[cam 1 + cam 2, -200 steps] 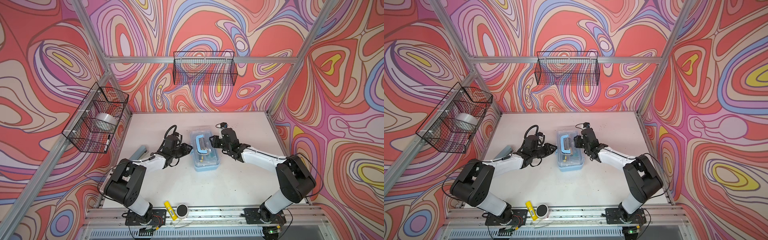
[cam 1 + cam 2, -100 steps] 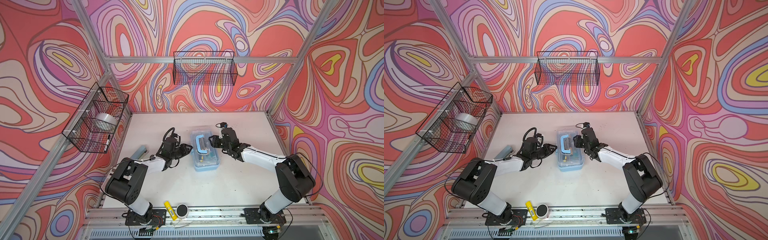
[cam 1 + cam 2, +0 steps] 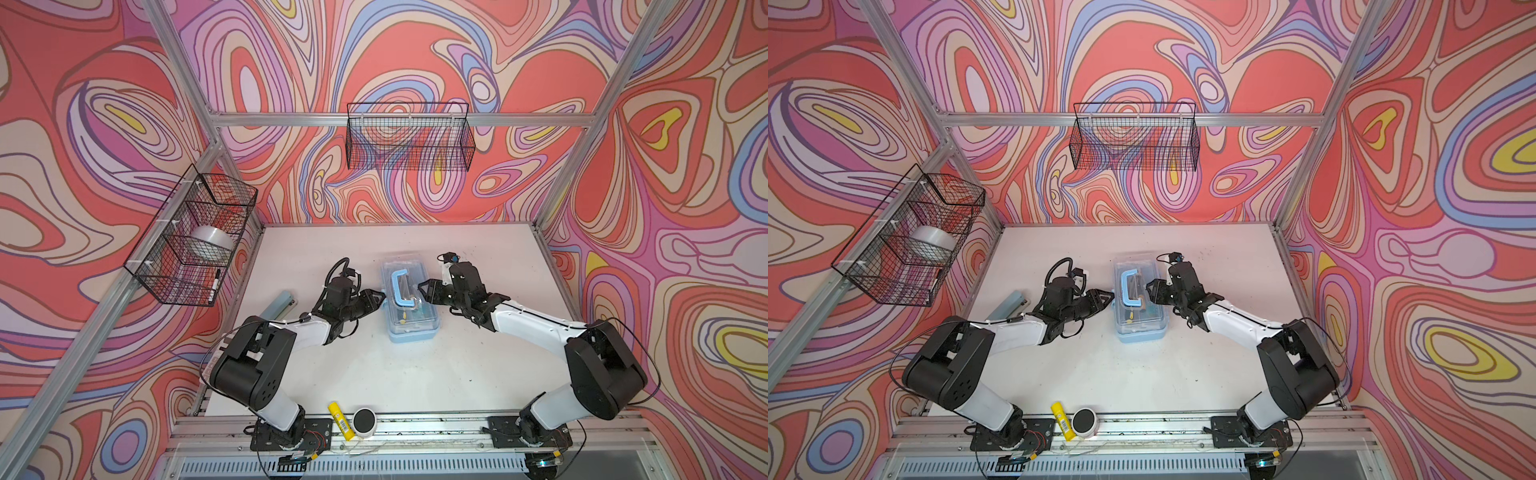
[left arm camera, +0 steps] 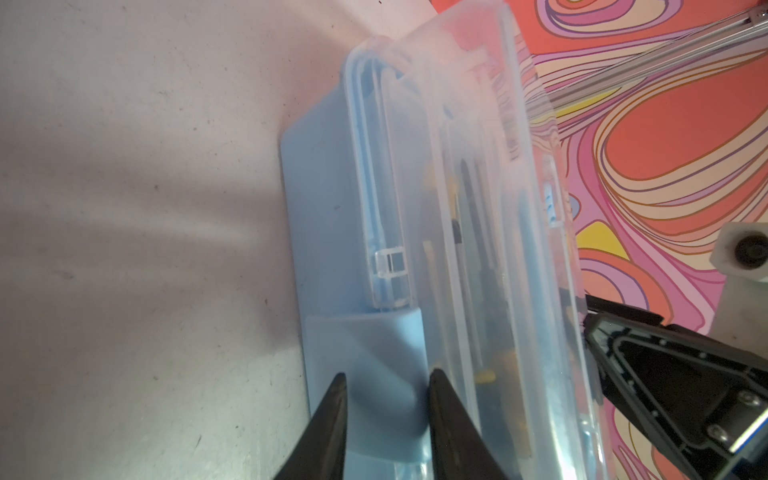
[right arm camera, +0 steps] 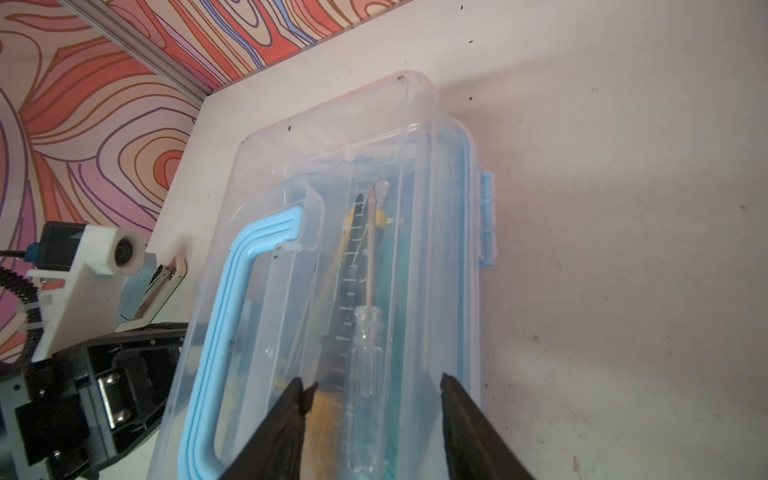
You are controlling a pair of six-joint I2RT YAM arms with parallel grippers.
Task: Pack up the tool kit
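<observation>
**Closed kit between two claws**

One tool kit [image 3: 409, 307] lies on the surface [image 3: 478, 374], lid shut. Beside it are two spread claws: left claw [image 3: 379, 297], right claw [image 3: 422, 286]. Each wrist view shows one latch [image 4: 374, 349]. Only the right wrist view shows one screwdriver [image 5: 368, 332] inside.

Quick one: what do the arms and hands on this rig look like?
The two match. The left arm and right arm have white links between bulky black joint housings. The left hand and right hand are black with tapered, pointed fingers. A ribbed black cable runs behind a white camera bracket.
</observation>
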